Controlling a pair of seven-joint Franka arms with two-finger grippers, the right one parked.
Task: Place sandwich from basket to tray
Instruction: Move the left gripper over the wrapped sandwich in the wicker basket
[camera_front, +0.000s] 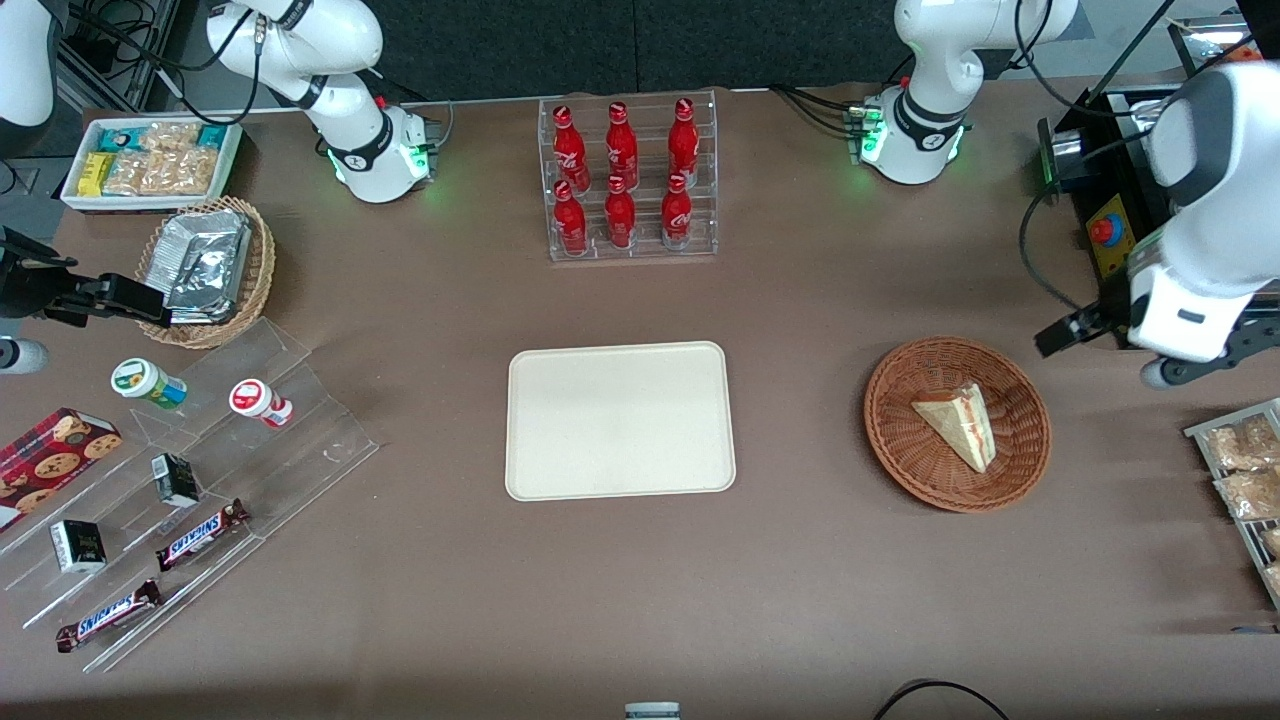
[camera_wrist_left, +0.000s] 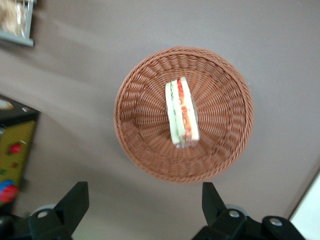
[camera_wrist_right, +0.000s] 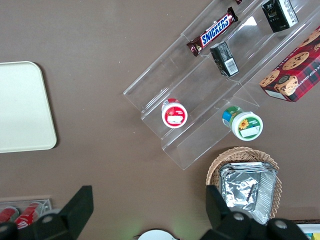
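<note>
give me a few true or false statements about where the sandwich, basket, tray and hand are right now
1. The sandwich lies in the basket. True.
2. The tray holds a bottle. False: nothing lies on it.
3. The hand hangs above the table beside the basket, fingers open. True.
4. The hand grips the sandwich. False: it holds nothing.
5. The bottle rack is nearer the front camera than the tray. False: it is farther.

Jaws' bases cut off by frame edge; tray (camera_wrist_left: 311, 216) corner only
</note>
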